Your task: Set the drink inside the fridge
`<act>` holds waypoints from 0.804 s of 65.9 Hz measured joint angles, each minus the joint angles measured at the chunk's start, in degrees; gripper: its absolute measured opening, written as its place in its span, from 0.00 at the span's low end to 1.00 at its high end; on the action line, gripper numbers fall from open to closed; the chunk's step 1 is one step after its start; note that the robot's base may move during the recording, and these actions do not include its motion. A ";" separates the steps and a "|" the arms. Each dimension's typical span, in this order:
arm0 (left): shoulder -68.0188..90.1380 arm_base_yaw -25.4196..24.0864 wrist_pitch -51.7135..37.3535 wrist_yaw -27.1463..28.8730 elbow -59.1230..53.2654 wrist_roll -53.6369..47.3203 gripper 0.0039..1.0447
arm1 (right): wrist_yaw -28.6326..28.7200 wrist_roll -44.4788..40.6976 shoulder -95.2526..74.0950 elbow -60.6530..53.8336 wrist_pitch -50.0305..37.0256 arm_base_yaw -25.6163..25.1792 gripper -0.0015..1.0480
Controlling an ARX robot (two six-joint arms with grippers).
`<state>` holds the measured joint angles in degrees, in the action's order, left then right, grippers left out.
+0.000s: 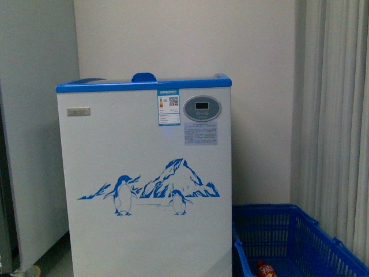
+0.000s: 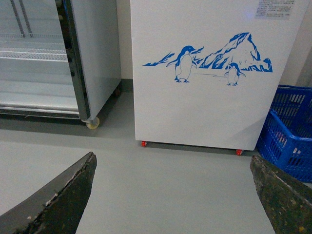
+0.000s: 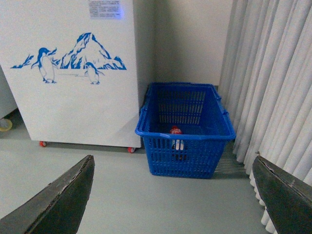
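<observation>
Left gripper (image 2: 171, 157), right gripper (image 3: 173, 158) gape low — drink (image 3: 176, 130) in crate (image 3: 207, 158).

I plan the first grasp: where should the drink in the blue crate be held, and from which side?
Grip the drink just below its red cap, coming from above through the open top of the crate. Mesh walls close every side, and the bottle seems to lie on the crate floor, cap away from the near wall.

front faces the fridge (image 1: 144, 173); both wrist views share it

The drink (image 1: 266, 269) is half-hidden behind the crate (image 1: 271, 231) mesh.
</observation>
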<state>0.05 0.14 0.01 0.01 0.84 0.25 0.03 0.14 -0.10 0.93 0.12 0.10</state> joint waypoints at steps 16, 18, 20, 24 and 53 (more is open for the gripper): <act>0.00 0.00 0.00 0.00 0.00 0.00 0.92 | 0.00 0.00 0.00 0.00 0.00 0.00 0.93; 0.00 0.00 0.00 0.02 0.00 0.00 0.92 | 0.00 0.00 0.00 0.00 0.00 0.00 0.93; 0.00 0.00 0.00 0.00 0.00 0.00 0.92 | 0.00 0.00 0.00 0.00 0.00 0.00 0.93; 0.00 0.00 0.00 0.00 0.00 0.00 0.92 | 0.00 0.00 0.00 0.00 0.00 0.00 0.93; 0.00 0.00 0.00 0.00 0.00 0.00 0.92 | 0.00 0.00 0.00 0.00 0.00 0.00 0.93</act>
<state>0.05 0.14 0.01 0.01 0.84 0.25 0.03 0.14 -0.10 0.93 0.12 0.10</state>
